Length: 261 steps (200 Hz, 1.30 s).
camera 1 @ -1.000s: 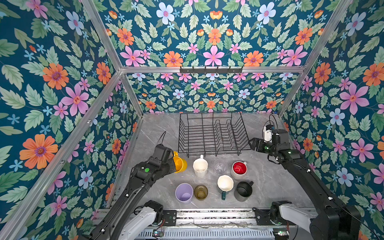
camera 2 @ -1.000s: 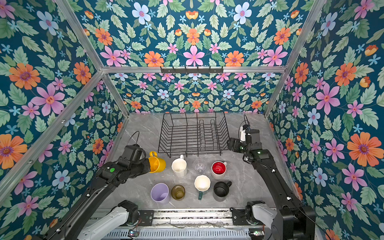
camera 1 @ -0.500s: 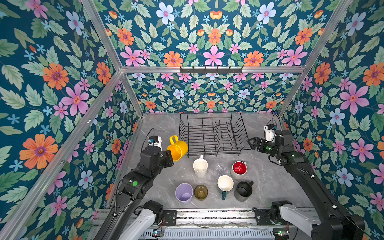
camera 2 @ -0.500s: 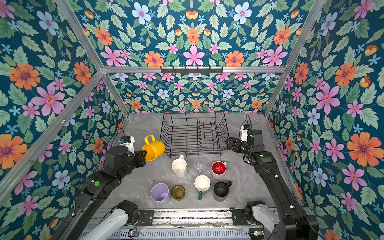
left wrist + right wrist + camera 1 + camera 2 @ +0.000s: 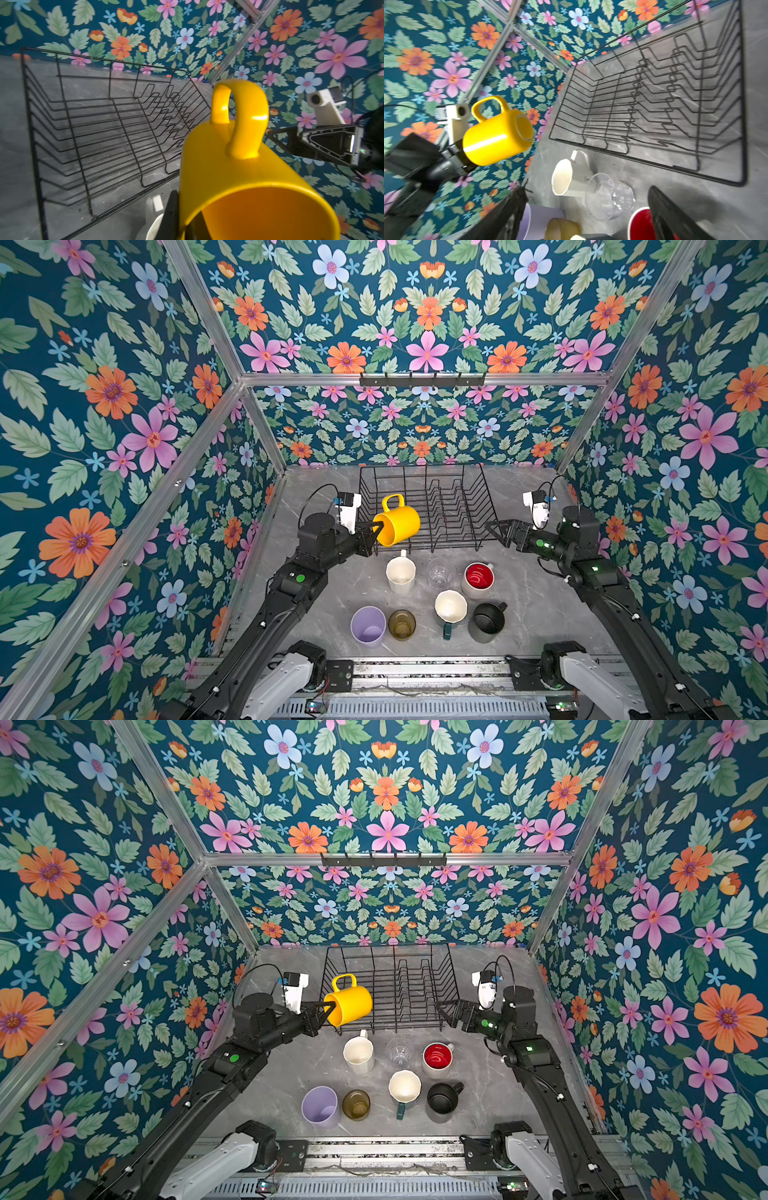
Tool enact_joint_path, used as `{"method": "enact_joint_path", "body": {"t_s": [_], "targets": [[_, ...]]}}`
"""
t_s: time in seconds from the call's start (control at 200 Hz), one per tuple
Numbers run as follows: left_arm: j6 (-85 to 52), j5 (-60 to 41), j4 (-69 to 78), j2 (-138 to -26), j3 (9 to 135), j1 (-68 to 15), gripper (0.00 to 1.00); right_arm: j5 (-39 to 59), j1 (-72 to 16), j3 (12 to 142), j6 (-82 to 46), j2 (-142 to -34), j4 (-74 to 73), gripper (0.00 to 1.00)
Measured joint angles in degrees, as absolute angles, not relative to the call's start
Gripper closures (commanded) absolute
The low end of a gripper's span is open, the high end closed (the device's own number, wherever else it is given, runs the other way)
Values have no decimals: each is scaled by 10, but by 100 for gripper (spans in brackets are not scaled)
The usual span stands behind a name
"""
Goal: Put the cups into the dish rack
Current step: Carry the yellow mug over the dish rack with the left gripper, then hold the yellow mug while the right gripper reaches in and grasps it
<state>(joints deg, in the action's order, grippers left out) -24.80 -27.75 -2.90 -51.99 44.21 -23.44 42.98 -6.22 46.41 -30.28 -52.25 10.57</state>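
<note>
Found the left gripper (image 5: 376, 527) clenched on the rim of a yellow handled mug (image 5: 400, 524), held on its side in the air, handle uppermost, at the near left corner of a rectangular black wire dish rack (image 5: 446, 506). Noted the right gripper (image 5: 493, 531) released and empty, just beside the rack's near right corner. Counted seven upright on the grey marbled table (image 5: 332, 597) before the rack: tall white mug (image 5: 400, 574), clear glass (image 5: 440, 572), red-lined pale mug (image 5: 478, 577), lilac tumbler (image 5: 368, 626), olive-amber glass (image 5: 402, 624), green-and-white mug (image 5: 451, 606), black mug (image 5: 487, 620).
</note>
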Motion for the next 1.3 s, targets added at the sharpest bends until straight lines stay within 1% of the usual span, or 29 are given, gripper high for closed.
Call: {"method": "enact_joint_path", "body": {"t_s": [0.13,0.3,0.52,0.78,0.88,1.0,1.305], "targets": [[-277,-376,74,-559,402,-202,100,491,-63,459,-347,-527,33,8],[-392,-506,271,-635,383,-155,100,526,-70,462,-380,-523,-32,8],[-541,-632,506,-735,403,-149,100,527,-103,487,-374,-531,-58,7],[-736,-698,768,-829,416,-147,100,487,-187,535,-299,-588,-48,8],[-781,-712,821,-845,424,-147,100,476,-216,556,-276,-612,-44,8],[-804,-722,854,-846,428,-147,100,476,-240,573,-254,-628,-45,7],[-810,-726,865,-846,422,-146,100,474,-270,583,-243,-635,-79,7]]}}
